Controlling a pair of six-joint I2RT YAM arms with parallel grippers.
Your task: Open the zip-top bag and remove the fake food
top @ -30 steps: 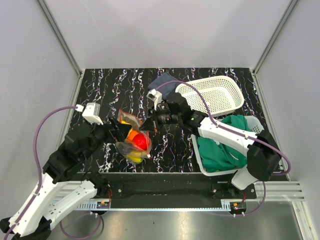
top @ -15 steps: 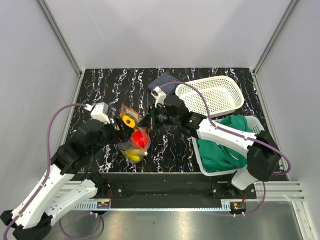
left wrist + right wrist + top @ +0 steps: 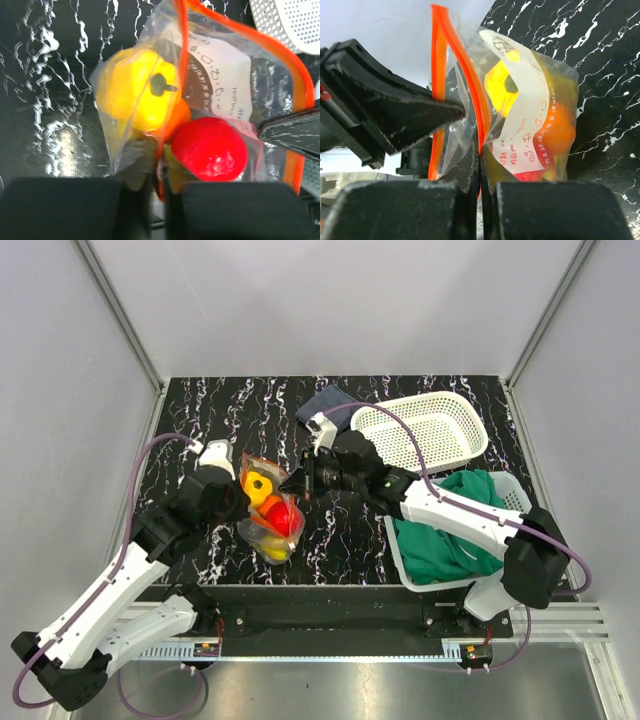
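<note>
While both grippers hold opposite lips, the opening step is in hand: the left gripper [image 3: 157, 175] and right gripper [image 3: 480, 170] are each clamped on the zip-top bag [image 3: 268, 525], held at 8 o'clock of the table [image 3: 200, 420] centre. The fake food [image 3: 150, 100] sits inside. Next, spread the mouth wider, then tip. The white basket [image 3: 420, 430] at 2 o'clock may limit the right gripper's pull.

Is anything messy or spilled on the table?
Nothing spilled. The bag is stretched between the left claw and right claw, zip gaping, food bunched inside.
</note>
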